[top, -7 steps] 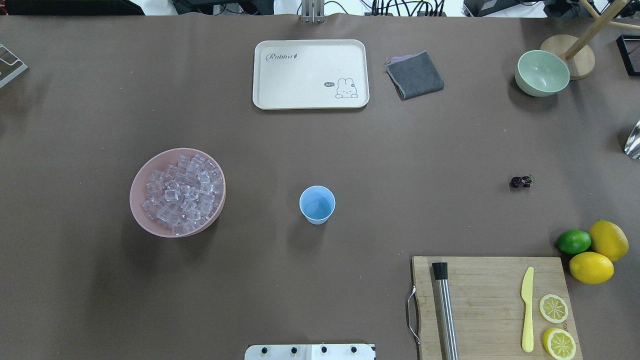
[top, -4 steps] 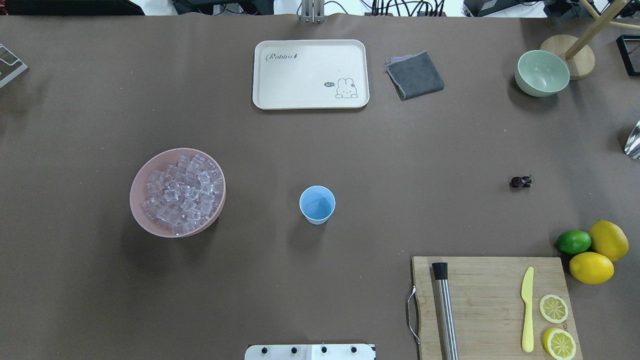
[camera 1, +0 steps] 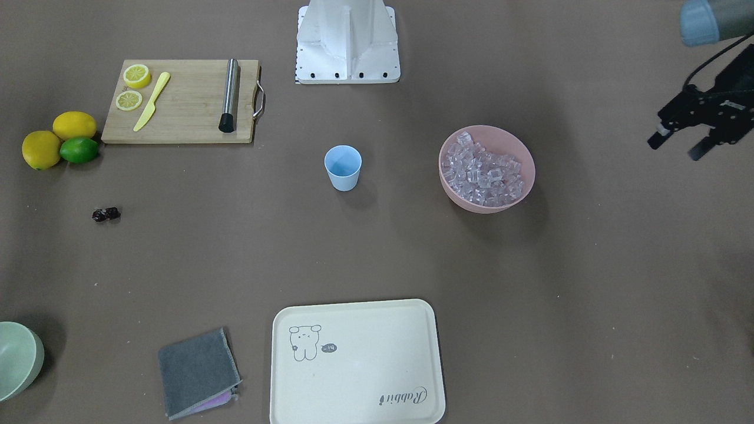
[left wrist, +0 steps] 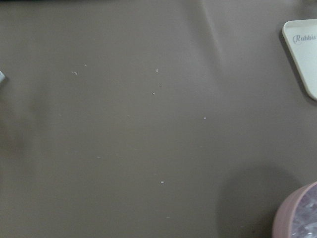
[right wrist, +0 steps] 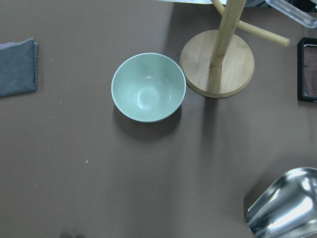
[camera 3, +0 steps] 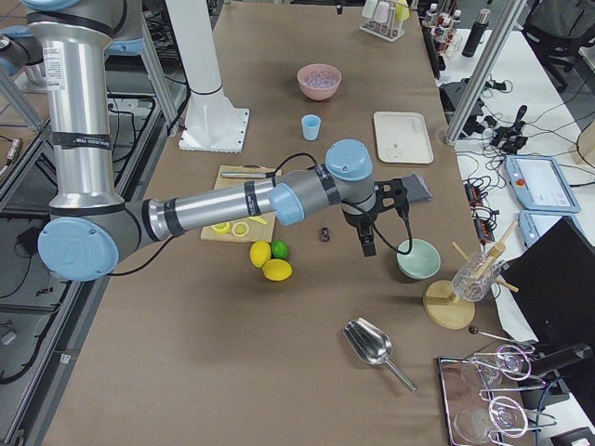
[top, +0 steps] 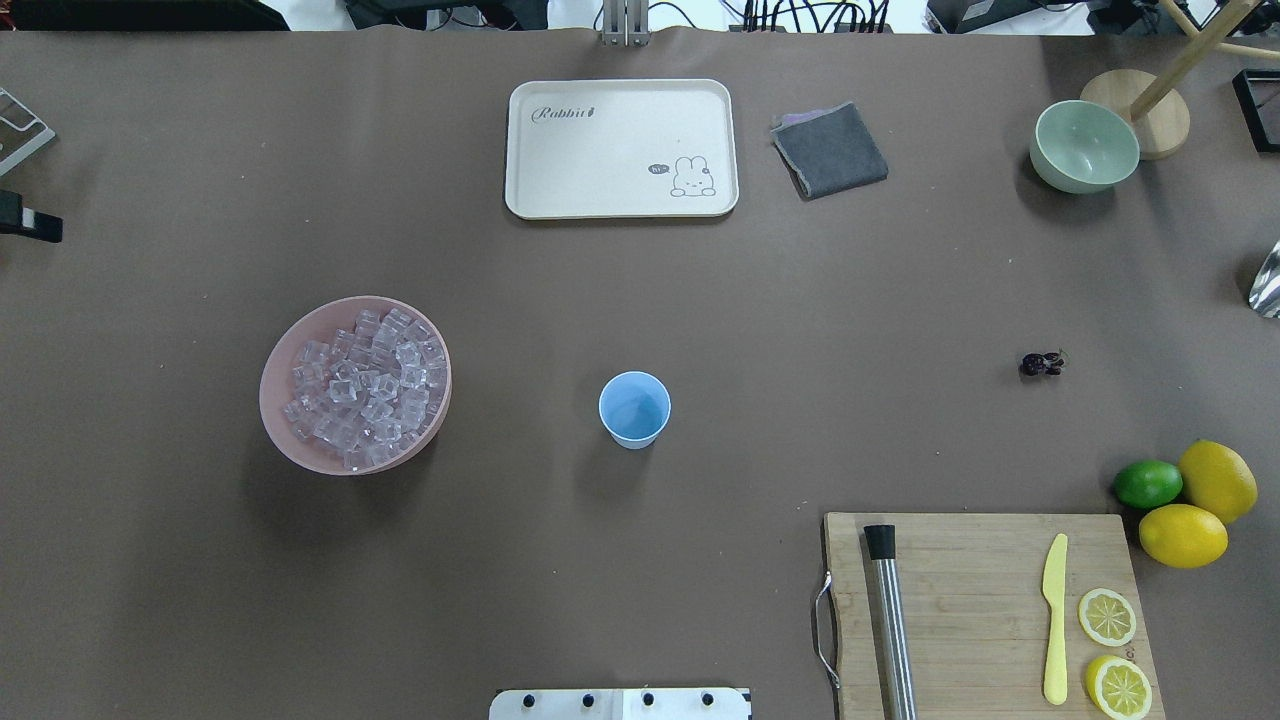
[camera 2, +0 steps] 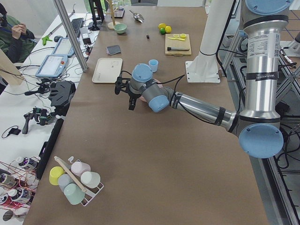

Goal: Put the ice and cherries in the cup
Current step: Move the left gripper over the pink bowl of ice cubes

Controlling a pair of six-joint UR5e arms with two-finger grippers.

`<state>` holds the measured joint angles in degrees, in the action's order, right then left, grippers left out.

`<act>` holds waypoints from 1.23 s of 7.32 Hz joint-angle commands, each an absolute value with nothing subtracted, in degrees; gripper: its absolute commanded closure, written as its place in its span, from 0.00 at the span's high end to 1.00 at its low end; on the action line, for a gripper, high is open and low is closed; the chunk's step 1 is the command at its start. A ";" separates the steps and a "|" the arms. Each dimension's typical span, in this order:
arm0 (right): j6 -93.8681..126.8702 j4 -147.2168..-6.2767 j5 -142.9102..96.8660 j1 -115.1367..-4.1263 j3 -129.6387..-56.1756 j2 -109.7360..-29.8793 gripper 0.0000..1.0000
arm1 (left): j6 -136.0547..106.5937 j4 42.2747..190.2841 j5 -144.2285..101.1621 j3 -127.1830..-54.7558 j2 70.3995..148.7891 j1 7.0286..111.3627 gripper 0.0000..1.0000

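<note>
cup (top: 634, 408) empty | ice (top: 365, 385) — in pink bowl (top: 274, 430) | cherries (top: 1040, 364) — on table (top: 800, 340)

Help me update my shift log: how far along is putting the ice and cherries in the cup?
Done: nothing yet; the small light-blue plastic cup looks empty. In hand: nothing; the left end effector is open and empty, away from the round pink bowl. Left: everything; the clear ice cubes sit in that bowl and the dark maroon cherries lie on the table.
</note>
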<state>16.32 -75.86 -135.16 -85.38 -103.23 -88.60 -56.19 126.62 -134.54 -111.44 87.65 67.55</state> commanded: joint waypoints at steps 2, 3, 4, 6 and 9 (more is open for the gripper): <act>16.61 -75.85 -135.09 -85.25 -103.36 -88.68 1.00 | -83.00 129.82 -119.47 -116.28 91.81 47.77 0.99; 16.70 -75.85 -135.17 -85.25 -103.45 -88.68 1.00 | -85.84 130.51 -119.27 -116.45 94.89 44.16 0.99; 16.70 -75.85 -135.18 -85.25 -103.45 -88.59 1.00 | -85.96 132.69 -119.27 -116.28 97.27 40.99 0.99; 16.70 -75.85 -135.18 -85.25 -103.45 -88.59 1.00 | -86.40 130.64 -119.09 -115.15 96.69 38.50 0.99; 16.70 -75.85 -135.18 -85.25 -103.36 -88.59 1.00 | -83.70 118.77 -107.59 -115.49 97.73 30.64 0.99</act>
